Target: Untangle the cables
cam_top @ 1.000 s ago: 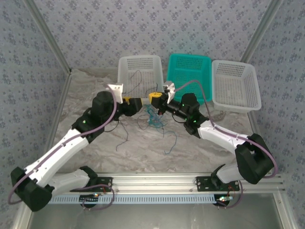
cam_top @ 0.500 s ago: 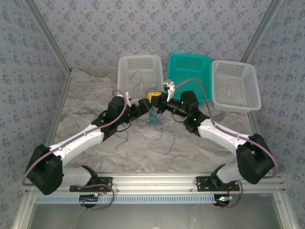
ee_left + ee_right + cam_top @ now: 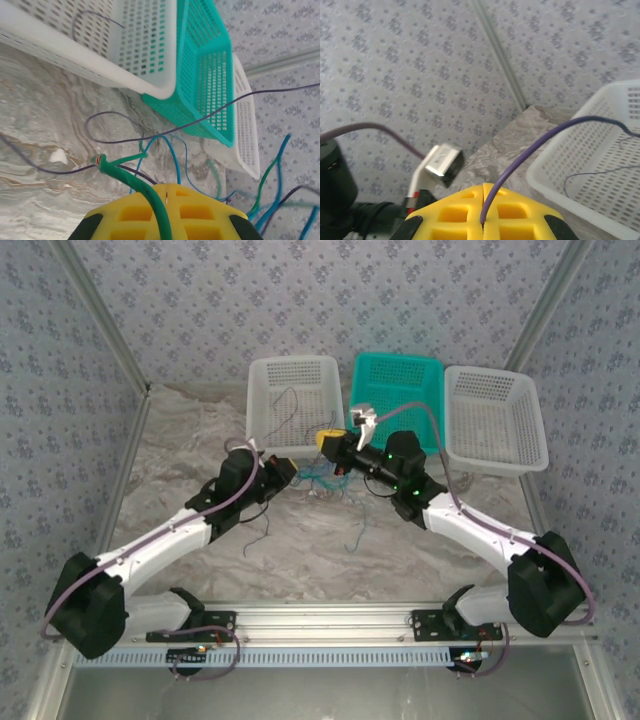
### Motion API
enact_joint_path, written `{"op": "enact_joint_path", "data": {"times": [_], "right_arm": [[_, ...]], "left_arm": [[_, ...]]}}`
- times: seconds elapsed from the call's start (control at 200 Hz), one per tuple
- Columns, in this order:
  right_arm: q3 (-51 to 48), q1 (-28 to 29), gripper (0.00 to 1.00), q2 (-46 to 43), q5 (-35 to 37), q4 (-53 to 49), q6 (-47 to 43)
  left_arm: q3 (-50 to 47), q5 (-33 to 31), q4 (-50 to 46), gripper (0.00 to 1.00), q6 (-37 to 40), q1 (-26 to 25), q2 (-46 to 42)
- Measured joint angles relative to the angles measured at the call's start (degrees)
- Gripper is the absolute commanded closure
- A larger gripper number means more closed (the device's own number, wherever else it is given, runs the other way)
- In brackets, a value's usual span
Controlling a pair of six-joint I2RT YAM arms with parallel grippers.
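The left gripper (image 3: 165,192) has its yellow pads pressed together on a green cable (image 3: 125,172). The cable comes out of the seam between them and ends in a bare tip just ahead. The right gripper (image 3: 483,199) is clamped the same way on a purple cable (image 3: 535,147), which rises from between its pads and arcs toward the left basket (image 3: 615,145). A thin dark wire lies in that basket.

From above, the two grippers face each other at the far middle of the table (image 3: 190,440), the right one slightly farther back. The cables (image 3: 322,478) hang and bunch between and just below them, a small knot of blue and green strands. The left wrist view shows blue loops and a long dark strand spreading out past the green one.

Nearer the arms, a blue-green strand (image 3: 360,530) and a dark strand (image 3: 262,525) lie loose on the table, apart from the knot.

Behind them the left basket, the teal basket (image 3: 398,390) and the right basket (image 3: 495,415) stand in a row, sides touching.
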Motion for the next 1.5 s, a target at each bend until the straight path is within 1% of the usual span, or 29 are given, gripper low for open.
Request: {"op": "enact_joint_path", "data": {"times": [0.095,0.2,0.31,0.38,0.58,0.73,0.8,0.82,0.869,0.899,0.924,0.949,1.049,1.149,1.229,1.324,1.424,1.499], "right_arm": [[-0.35,-3.37,1.0,-1.79,2.95,-4.68,4.2],[-1.4,-8.72,1.0,-2.78,3.06,-9.44,10.6],[-3.04,-15.54,1.0,-4.07,3.72,-13.09,16.96],[-4.33,-18.6,1.0,-5.55,3.69,-15.13,19.82],[-5.88,-18.45,1.0,-8.87,-1.79,-19.98,22.67],[-5.86,-17.86,1.0,-9.73,-5.77,-20.24,22.6],[-5.77,-16.74,1.0,-9.7,-6.05,-19.98,22.1],[-5.62,-16.15,1.0,-9.64,-5.88,-19.98,21.68],[-5.01,-14.67,1.0,-9.29,-5.14,-19.82,20.79],[-4.48,-13.75,1.0,-8.96,-4.72,-19.78,20.28],[-3.98,-12.74,1.0,-8.57,-4.5,-19.69,19.69],[-3.45,-11.65,1.0,-8.13,-4.42,-19.54,19.17],[-2.19,-7.02,1.0,-6.23,-3.56,-19.41,17.42],[-2.19,-4.76,1.0,-4.26,-2.64,-19.43,16.81],[-2.19,-4.66,1.0,-2.54,-2.27,-19.41,16.76],[-2.19,-4.63,1.0,-1.14,-1.95,-19.5,16.76],[-2.19,-4.61,1.0,-1.05,-1.95,-19.47,16.74],[-2.19,-4.5,1.0,-1.05,-1.95,-19.54,16.72]], "left_arm": [[-0.2,-1.46,-2.62,1.0,0.72,1.68,-4.37],[-0.46,-1.51,-4.15,1.0,1.55,3.82,-9.57],[-3.32,-1.88,-8.09,1.0,1.95,8.41,-14.93],[-5.62,-1.29,-11.32,1.0,1.95,11.67,-18.16],[-7.06,4.59,-16.85,1.0,3.34,17.03,-26.34],[-7.06,7.34,-19.58,1.0,6.8,19.67,-29.24],[-7.06,8.98,-19.56,0.86,10.38,20.65,-29.11],[-7.08,9.57,-19.39,0.79,11.74,20.94,-28.94],[-7.1,10.12,-19.19,0.59,14.25,21.14,-28.24],[-7.1,10.23,-19.21,0.5,15.91,21.07,-27.71],[-7.1,10.16,-19.28,0.45,17.46,20.63,-27.19],[-7.1,10.21,-19.37,0.41,19.21,19.85,-26.71],[-6.99,9.33,-21.18,0.32,24.9,13.94,-24.92],[-6.82,7.93,-22.25,0.3,28.61,7.32,-22.73],[-6.73,7.17,-21.44,0.28,29.94,2.58,-19.71],[-6.71,6.91,-18.64,0.24,31.85,-3.04,-14.78],[-6.71,7.37,-14.34,0.23,35.54,-7.56,-10.01],[-6.56,8.02,-11.02,0.23,38.49,-9.38,-6.64]]}}
